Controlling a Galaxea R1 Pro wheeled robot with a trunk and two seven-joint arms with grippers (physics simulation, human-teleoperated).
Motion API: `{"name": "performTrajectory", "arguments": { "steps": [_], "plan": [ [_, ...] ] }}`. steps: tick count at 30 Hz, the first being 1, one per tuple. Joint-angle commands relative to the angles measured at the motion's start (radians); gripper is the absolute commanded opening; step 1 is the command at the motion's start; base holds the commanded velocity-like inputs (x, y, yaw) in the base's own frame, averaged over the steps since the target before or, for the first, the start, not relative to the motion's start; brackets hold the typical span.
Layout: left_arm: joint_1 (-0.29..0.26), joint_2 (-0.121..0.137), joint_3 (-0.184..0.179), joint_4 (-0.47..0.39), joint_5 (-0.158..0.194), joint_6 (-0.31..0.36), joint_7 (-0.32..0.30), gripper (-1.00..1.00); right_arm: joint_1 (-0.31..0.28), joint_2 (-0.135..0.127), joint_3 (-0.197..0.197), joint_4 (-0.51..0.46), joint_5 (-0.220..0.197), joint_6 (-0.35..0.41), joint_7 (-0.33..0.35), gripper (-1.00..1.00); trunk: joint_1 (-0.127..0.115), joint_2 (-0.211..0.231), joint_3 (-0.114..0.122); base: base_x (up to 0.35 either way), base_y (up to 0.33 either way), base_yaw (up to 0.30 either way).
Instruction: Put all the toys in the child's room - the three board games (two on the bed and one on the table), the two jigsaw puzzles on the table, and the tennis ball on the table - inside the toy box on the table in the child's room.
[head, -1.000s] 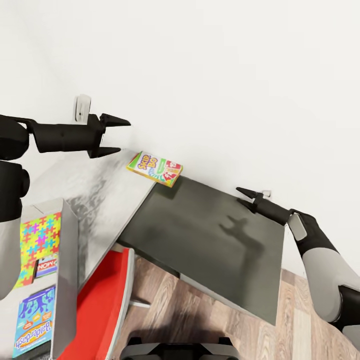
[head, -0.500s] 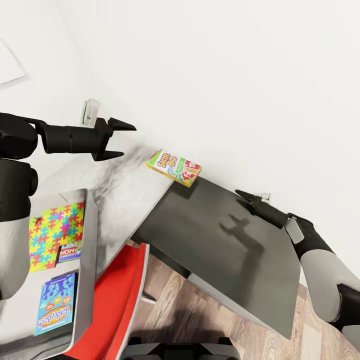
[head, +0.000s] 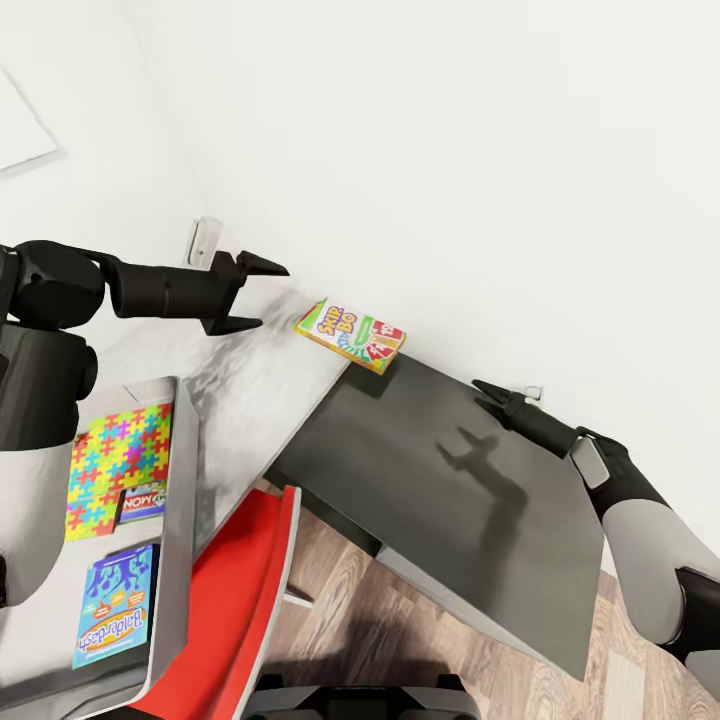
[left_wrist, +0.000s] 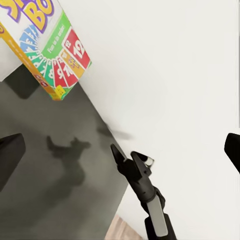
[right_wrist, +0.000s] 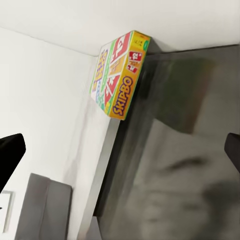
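Skip-Bo lettering marks the one board game (head: 350, 335) still out on the table (head: 440, 470): it lies flat just above centre of the head view, straddling the seam where the pale speckled top meets the dark matte top, close against the white wall (head: 480, 150). Both wrist views look at it too, its side panel reading "SKIPBO" in the right one (right_wrist: 120, 75).

At the lower left of the head view stands the toy box (head: 180, 520), its grey translucent wall rising beside a jigsaw puzzle (head: 115, 465) and two other printed boxes, one dark with white letters (head: 142, 502) and one blue (head: 110, 615). These look to be inside the bin already, though I cannot be sure. No tennis ball can be made out.

The left gripper (head: 258, 296) hovers at centre left, fingers spread and holding nothing, pointing toward the game and near it. The right gripper (head: 497, 397) hangs right of centre over the dark top, also empty; its fingers are spread wide open.

By my reading the task is partway done, with this game next and the other boxes already in the bin.
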Motion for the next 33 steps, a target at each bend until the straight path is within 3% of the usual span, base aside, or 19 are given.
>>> {"name": "performTrajectory", "arguments": {
  "steps": [1, 10, 24, 33],
  "plan": [
    [-0.005, 0.000, -0.003, 0.000, 0.007, 0.003, 0.007, 1.00, -0.001, 0.001, -0.002, 0.001, -0.003, 0.007, 0.002, 1.00, 0.001, -0.002, -0.001, 0.000, 0.000, 0.006],
    [-0.050, -0.001, -0.009, 0.001, 0.020, -0.005, 0.009, 1.00, -0.002, 0.003, 0.001, 0.000, -0.003, 0.001, -0.002, 1.00, 0.001, -0.002, -0.001, 0.000, 0.000, 0.003],
    [-0.098, -0.016, -0.014, 0.001, 0.020, -0.007, 0.021, 1.00, -0.002, 0.006, 0.000, -0.005, -0.002, -0.002, -0.009, 1.00, 0.054, -0.100, -0.045, 0.000, 0.000, 0.000],
    [-0.109, -0.021, -0.032, 0.001, 0.020, -0.007, 0.024, 1.00, -0.002, 0.014, 0.000, -0.004, -0.001, -0.004, -0.012, 1.00, 0.054, -0.100, -0.045, 0.000, 0.000, 0.000]
  ]
}}
